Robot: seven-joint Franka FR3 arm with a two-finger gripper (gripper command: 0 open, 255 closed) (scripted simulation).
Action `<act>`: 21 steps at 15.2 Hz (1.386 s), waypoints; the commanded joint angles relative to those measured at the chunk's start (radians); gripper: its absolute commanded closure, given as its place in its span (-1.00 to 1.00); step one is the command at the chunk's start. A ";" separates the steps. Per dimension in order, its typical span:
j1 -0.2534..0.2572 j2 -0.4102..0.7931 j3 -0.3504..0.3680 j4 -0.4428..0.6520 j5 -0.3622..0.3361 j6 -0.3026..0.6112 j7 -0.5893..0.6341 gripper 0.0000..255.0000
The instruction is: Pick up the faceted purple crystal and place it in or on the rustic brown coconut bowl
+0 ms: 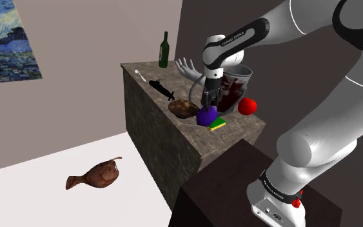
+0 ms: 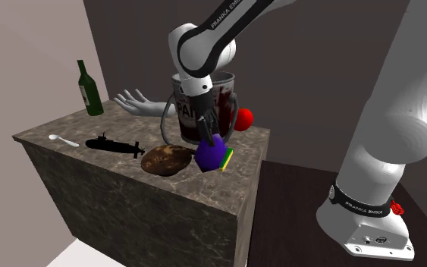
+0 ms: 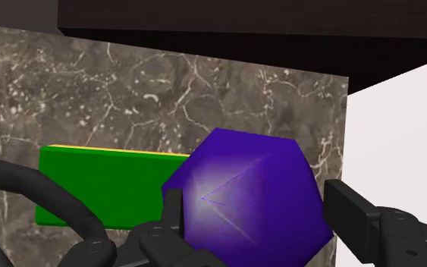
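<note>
Purple crystal sits betw. the fingers of the gripper, just beside the coconut bowl on the stone-patterned counter. Both black fingers look pressed vs. its sides, so the gripper reads as clamped on the crystal. Can't tell if it's off the counter.

Handling, my guess: hard, rigid, prob. fairly light. Smooth slanted facets = slippery, so it may twist or pop out if a pad lands on an edge or an angled face. Best hold: two opposite facets across the widest part, pads flat, firm squeeze. No give to help the grip. A drop could chip it or send it off the counter edge, which is near.

Around the bowl:
- Green sponge w/ yellow layer: right by the crystal, on the side away from the bowl.
- Red ball-like thing: beyond the sponge.
- Big paint can w/ dark red stains: behind the bowl, close to the wrist, so worth watching.
- Black submarine toy, white spoon, green bottle, white hand model: bowl's other side, farther off.
- Brown fish: on the floor, well apart.

Nothing stands betw. crystal and bowl.
</note>
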 commanded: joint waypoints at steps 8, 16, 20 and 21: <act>0.000 -0.070 -0.002 0.055 0.015 -0.123 -0.014 1.00; 0.010 0.079 0.012 0.326 -0.007 -0.249 0.019 1.00; 0.027 0.221 0.019 0.552 -0.031 -0.337 0.047 1.00; 0.033 0.259 0.020 0.613 -0.037 -0.362 0.053 1.00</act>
